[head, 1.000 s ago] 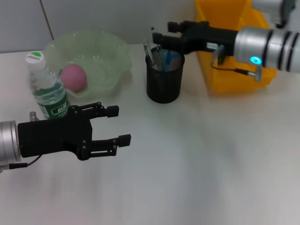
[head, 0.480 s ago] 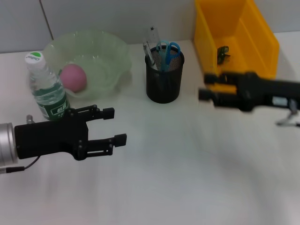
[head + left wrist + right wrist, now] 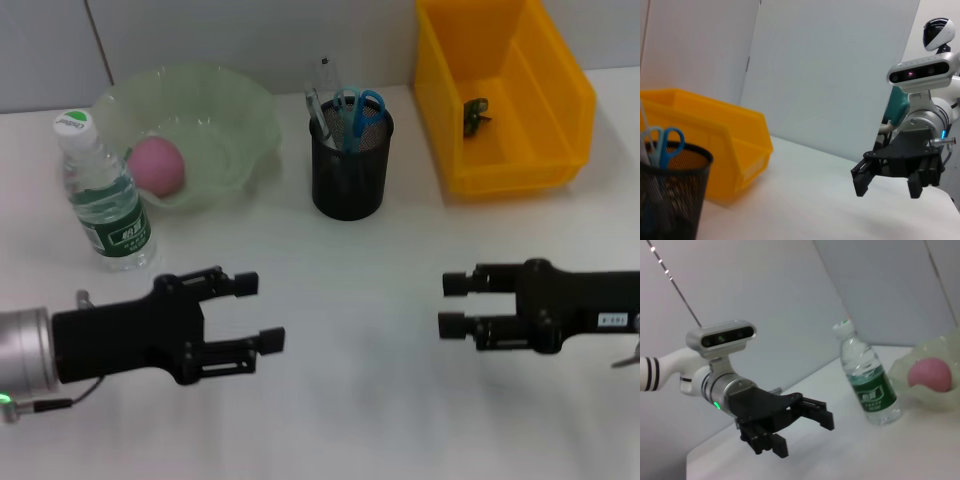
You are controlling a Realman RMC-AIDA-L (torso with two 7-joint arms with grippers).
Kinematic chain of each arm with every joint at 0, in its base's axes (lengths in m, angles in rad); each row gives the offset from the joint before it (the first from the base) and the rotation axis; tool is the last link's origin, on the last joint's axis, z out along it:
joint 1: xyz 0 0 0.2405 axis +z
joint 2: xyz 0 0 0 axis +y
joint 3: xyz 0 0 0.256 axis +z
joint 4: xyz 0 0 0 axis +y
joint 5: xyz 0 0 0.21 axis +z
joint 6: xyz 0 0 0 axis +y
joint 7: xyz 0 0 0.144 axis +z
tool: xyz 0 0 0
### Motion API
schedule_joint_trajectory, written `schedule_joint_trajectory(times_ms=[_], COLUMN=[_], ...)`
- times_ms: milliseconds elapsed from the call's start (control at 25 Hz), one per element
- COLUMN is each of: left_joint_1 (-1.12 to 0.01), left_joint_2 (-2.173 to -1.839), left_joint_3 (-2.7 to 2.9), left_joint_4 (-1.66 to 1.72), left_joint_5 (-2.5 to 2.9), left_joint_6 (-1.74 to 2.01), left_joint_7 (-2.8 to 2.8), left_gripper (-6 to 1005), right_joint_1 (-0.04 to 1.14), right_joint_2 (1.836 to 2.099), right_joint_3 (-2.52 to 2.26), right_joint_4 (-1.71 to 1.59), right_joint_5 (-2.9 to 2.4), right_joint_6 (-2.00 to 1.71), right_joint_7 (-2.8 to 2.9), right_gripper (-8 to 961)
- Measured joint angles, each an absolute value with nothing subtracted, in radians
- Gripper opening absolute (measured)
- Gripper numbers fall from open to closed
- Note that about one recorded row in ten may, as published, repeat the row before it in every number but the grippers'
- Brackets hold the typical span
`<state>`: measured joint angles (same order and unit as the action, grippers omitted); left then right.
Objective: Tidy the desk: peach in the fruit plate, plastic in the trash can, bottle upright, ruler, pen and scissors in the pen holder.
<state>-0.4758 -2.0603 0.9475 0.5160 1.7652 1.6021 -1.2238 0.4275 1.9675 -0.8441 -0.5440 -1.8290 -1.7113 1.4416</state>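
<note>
bright even light | soft faint shadows | mild blur, no glare

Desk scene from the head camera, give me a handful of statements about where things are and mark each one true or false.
1. The peach lies in the green fruit plate. True.
2. The water bottle lies on its side. False: it stands upright, cap on top, beside the fruit plate.
3. The blue-handled scissors stand in the black mesh pen holder. True.
4. The right claw grips the pen holder. False: it hangs open over bare table, well apart from the holder.
5. The yellow bin holds nothing. False: a small dark scrap lies inside.
6. The left claw is open and holds nothing. True.
</note>
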Motion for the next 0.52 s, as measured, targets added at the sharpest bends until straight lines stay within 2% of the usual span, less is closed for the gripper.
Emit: schedule_joint_trajectory(times_ms=[360,520], left_joint_1=[-0.499,-0.499], left_joint_2=[-2.06,-2.06], left_joint_3=[0.966,0.966], left_joint_4=[0.477,0.478], left_joint_5=[1.79,1.79], left_joint_6=[1.584,1.588], left_joint_7=[-1.258,-1.258], left_gripper=[795,795], right_joint_1=[0.447,0.446], right_joint_2=[1.995,2.0], right_joint_3=[-0.846,-0.841], right_joint_4=[-0.552,-0.559], right_joint_5=[-1.898,-1.904], right_joint_6=[-1.705,-1.703], right_joint_7=[1.441,1.439], right_gripper=[688,688])
